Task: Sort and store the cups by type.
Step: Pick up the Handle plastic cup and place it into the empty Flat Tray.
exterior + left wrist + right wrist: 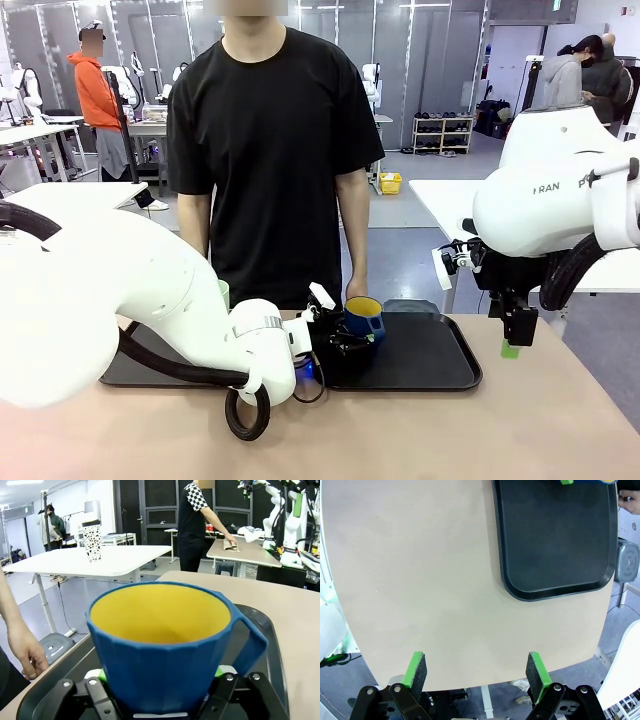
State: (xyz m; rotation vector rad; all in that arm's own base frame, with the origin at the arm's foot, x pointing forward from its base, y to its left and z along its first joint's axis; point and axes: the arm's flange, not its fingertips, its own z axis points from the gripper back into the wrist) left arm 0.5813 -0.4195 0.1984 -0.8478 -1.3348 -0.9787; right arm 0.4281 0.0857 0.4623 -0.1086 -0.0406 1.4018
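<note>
The left gripper [350,338] was positioned over the black tray [440,365] at the middle of the table [520,430], with the dark blue mug [364,318] between its two fingers. In the left wrist view, the mug [165,645] stood upright between the fingers, its yellow interior facing up and its handle pointing toward the picture's right. A green pad [101,674] showed at the lower left of the mug wall and another at the lower right, each close against the mug. Whether the pads pressed on the wall or stood just clear of it could not be told, so the grip state of the left gripper remained undetermined. The mug base was hidden behind the fingers; contact with the tray [272,630] could not be confirmed.

The right gripper [477,672] hung above the bare table [420,580], near its right edge, with the fingers spread wide apart and nothing between them. Both green pads faced each other across the empty gap. The tray [555,545] lay well apart from these fingers, toward the upper right of the right wrist view. In the front view, the right gripper [514,335] hung to the right of the tray, above the table and touching nothing.

A person's hand [25,652] hung beside the tray's far edge.
</note>
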